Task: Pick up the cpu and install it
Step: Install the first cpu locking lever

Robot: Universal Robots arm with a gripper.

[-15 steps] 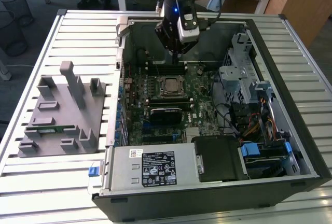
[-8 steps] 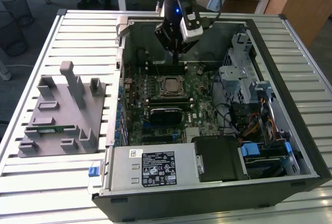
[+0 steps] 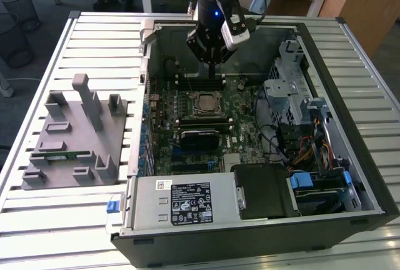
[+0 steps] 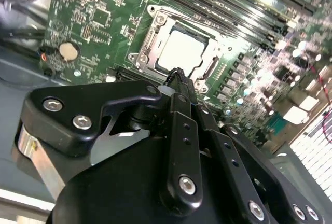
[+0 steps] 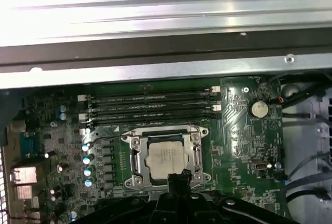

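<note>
Closest, in the second wrist view, the tool (image 4: 176, 74) has its black fingers (image 4: 179, 130) lying together in one narrow tip, with nothing gripped between them; just past that tip the cpu (image 4: 181, 52) sits flat in its metal-framed socket (image 4: 154, 21) on the green motherboard (image 4: 93, 22); whether tip and chip touch I cannot tell; beyond the socket run the long memory slots (image 5: 150, 107); in the exterior view the tool hangs upper centre, over the open computer case (image 3: 250, 235) on the slatted bench (image 3: 94, 39).
</note>
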